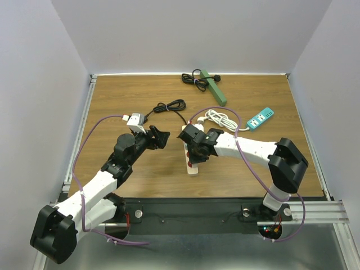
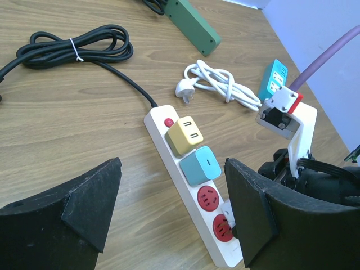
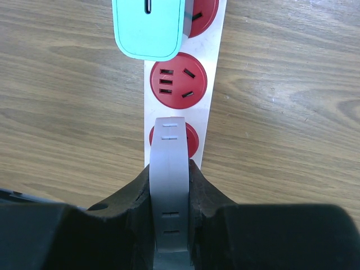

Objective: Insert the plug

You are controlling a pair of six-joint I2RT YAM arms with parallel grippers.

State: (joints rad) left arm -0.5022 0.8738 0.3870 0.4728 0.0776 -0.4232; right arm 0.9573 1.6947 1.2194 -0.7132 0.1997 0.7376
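Your right gripper (image 3: 169, 175) has its jaws pressed tight on the pale grey plug (image 3: 169, 152), pinching it from both sides. Your left gripper (image 2: 171, 163) has its jaws spread wide, and they hold nothing.

Everything lies on the brown wooden table (image 1: 112, 101). The white power strip (image 3: 199, 115) lies near the middle of it, and your two grippers are close to this strip. The left gripper hangs just beside the strip and looks along it. The right gripper is right over the strip's near end.

A black cord (image 2: 73, 48) runs out from the far end of the strip and lies in a tied bundle. A white cord (image 2: 219, 84) lies coiled beyond the strip, off to the right. A green strip (image 1: 215, 90) lies far behind the white strip, and a teal one (image 1: 260, 119) is well off to its right.

On the white strip, a yellow block (image 2: 185, 135) sits next to the red switch (image 2: 169, 122). A blue-green block (image 2: 199, 166) sits next to that. Then comes a free red socket (image 3: 174, 80). The grey plug is over the last red socket (image 3: 191, 140), at the very end. You cannot tell if its pins are inside.
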